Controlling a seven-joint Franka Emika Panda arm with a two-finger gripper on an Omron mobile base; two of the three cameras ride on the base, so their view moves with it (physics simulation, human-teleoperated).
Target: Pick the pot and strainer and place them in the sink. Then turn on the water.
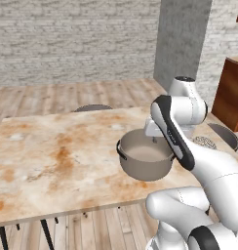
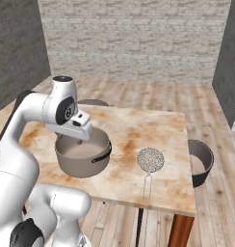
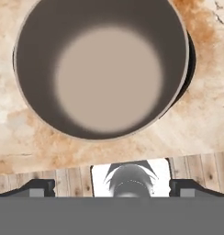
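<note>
Looking down: your gripper (image 3: pixel 112 186) hangs released, straight above the pot (image 3: pixel 101 69), jaws wide near its rim.
Pot: on the table (image 1: pixel 48 156), near the front edge, black handles to either side.
Strainer (image 2: pixel 150 160): clear in the right base view, to the right of the pot, handle toward you.

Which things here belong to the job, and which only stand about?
For the job:
pot
strainer
hand, open above the pot

Standing about:
table
dark round stool at the table's end
</note>
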